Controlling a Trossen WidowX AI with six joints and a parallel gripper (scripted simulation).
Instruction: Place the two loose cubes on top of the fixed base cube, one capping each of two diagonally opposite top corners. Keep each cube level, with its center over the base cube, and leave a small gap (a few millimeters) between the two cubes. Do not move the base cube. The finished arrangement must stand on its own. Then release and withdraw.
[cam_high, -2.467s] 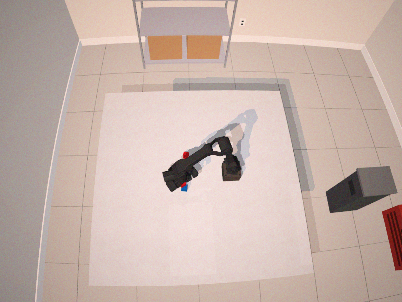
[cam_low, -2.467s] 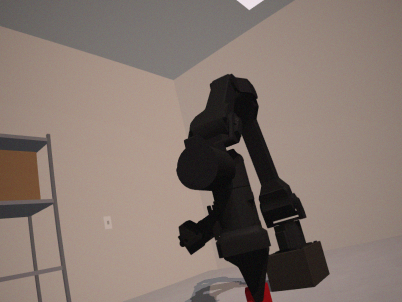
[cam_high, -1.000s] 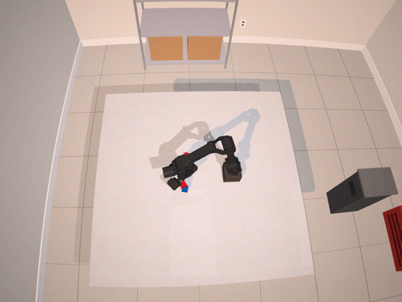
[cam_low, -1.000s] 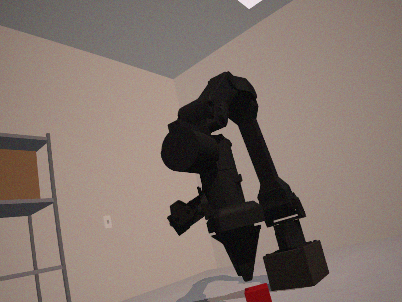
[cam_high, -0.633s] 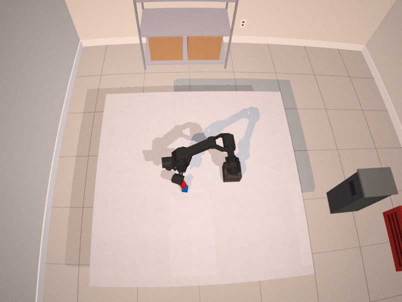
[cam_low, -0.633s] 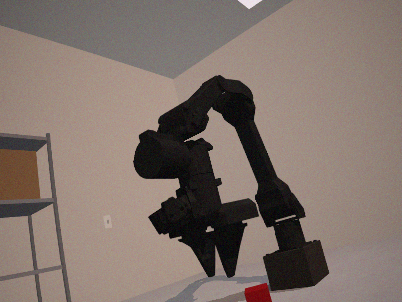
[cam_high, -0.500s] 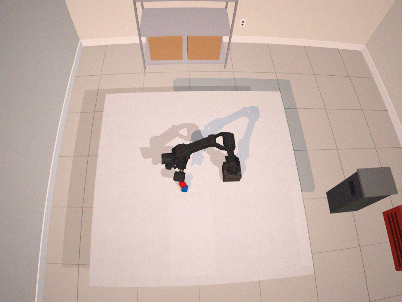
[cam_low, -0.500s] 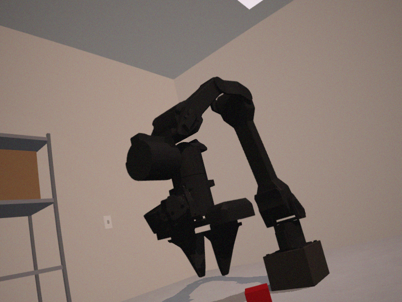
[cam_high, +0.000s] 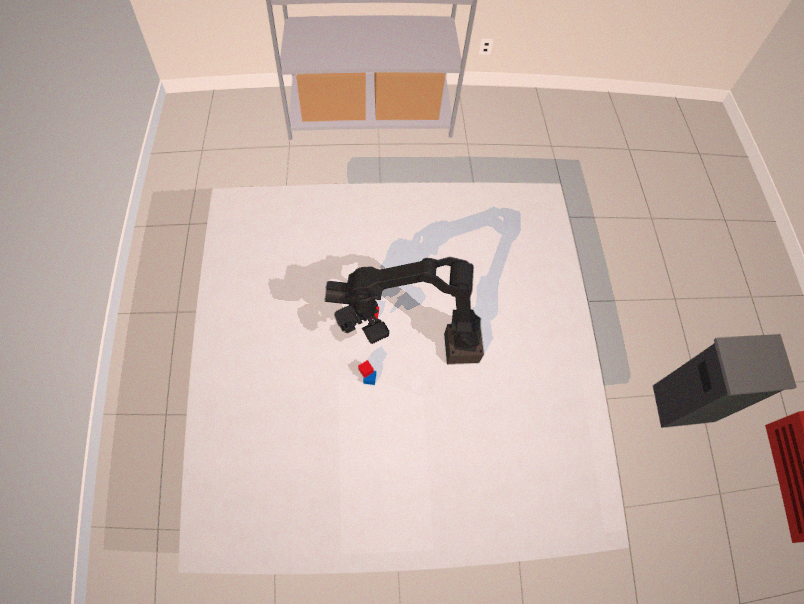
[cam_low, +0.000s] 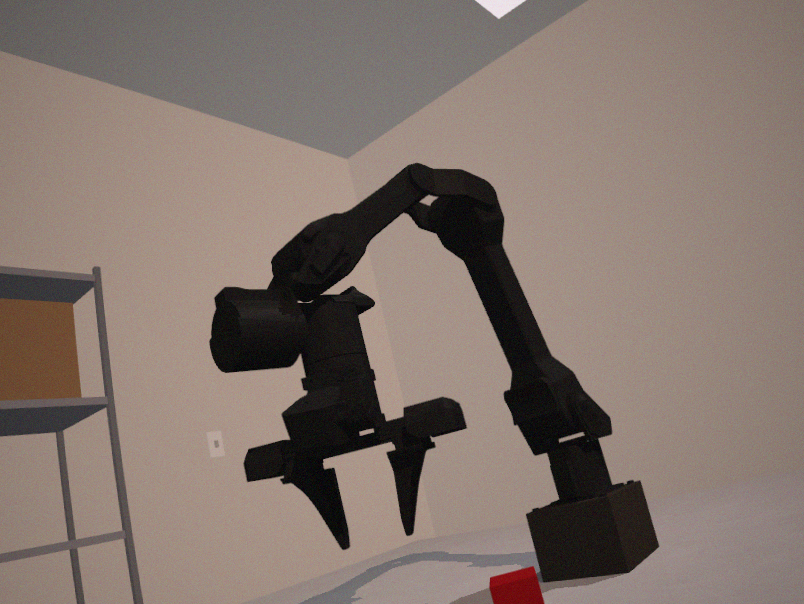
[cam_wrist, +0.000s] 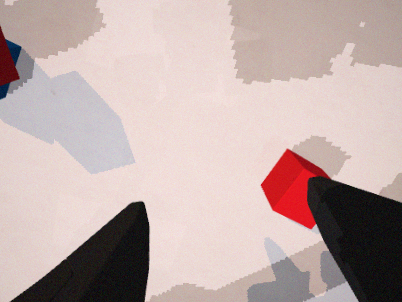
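The blue base cube (cam_high: 370, 379) (cam_wrist: 15, 55) sits on the white mat, in front of the arm. One red cube (cam_high: 365, 367) (cam_low: 515, 585) (cam_wrist: 5, 63) rests on top of it, shifted toward one corner. The second red cube (cam_high: 376, 312) (cam_wrist: 288, 184) lies on the mat, apart from the base cube. In the wrist view it sits just beside my right finger, on its inner side. My gripper (cam_high: 361, 327) (cam_low: 375, 539) (cam_wrist: 225, 195) is open and empty. It hangs above the mat, close to the loose red cube.
The arm's base block (cam_high: 464, 344) (cam_low: 591, 533) stands on the white mat (cam_high: 292, 487), right of the cubes. A metal shelf (cam_high: 370, 65) stands at the back wall. A dark grey box (cam_high: 721, 380) and a red crate (cam_high: 789, 474) lie off the mat at the right.
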